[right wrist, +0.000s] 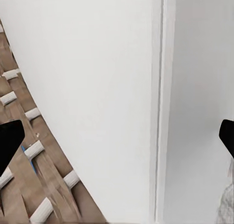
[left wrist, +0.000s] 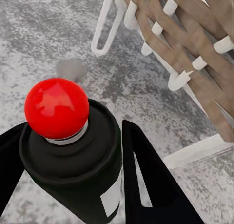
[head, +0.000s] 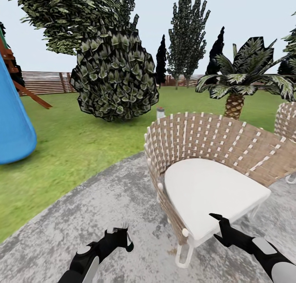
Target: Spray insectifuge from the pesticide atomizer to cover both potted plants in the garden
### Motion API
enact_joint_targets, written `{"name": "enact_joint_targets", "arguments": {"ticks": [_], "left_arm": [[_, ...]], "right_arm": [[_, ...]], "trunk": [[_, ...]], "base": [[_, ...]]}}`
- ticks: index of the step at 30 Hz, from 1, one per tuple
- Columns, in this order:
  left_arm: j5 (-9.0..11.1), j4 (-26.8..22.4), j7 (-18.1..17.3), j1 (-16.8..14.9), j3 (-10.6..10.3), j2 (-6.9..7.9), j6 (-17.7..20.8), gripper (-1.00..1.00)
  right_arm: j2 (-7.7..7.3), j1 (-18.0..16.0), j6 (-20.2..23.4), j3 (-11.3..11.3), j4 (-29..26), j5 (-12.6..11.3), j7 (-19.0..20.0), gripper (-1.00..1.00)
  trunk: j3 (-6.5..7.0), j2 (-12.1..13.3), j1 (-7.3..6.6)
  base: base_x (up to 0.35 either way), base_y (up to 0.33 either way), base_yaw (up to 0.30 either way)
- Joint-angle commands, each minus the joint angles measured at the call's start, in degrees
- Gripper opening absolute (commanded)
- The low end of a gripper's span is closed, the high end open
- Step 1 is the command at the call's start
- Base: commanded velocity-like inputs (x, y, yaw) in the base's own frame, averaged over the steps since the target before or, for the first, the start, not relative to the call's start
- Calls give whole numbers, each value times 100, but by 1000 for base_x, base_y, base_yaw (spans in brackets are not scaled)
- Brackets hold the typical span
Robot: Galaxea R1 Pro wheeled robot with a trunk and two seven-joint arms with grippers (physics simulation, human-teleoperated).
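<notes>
Left wrist view: the dark bottle with a red ball cap, the pesticide atomizer point(left wrist: 73, 155), sits clamped between the left gripper point(left wrist: 73, 170) fingers above the grey mottled paving point(left wrist: 44, 33). Its pale label point(left wrist: 111, 199) shows no legible writing. The right gripper point(head: 218, 225), jaws apart and empty, hovers over the woven wicker chair point(head: 213, 143)'s white cushion point(right wrist: 97, 87). Keep the bottle upright while seeking the potted plants.

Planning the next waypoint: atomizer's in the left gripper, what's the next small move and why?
Probably turn the base away from the wicker chair to look for the potted plants. The left gripper is shut on the pesticide atomizer, so the pick looks done; ahead stand a dark bush and a palm, and the open right gripper hangs over the chair's white cushion.
</notes>
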Motion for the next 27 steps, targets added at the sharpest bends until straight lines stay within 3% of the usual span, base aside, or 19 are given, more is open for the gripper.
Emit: {"name": "enact_joint_targets", "arguments": {"ticks": [1,7,27], "left_arm": [[0,0,0,0,-1,0,-2,-100],[-1,18,0,1,-9,-15,-4,-100],[-2,18,5,1,-9,-9,-4,-100]], "right_arm": [[1,-1,2,-13,-27,-20,-4,100],[1,-1,-8,126,-444,-24,-79,100],[1,-1,-38,143,-452,-23,-79,100]], "trunk": [[0,0,0],[11,0,0],[58,0,0]], "base": [[281,167,0],[285,158,-8],[314,33,-8]]}}
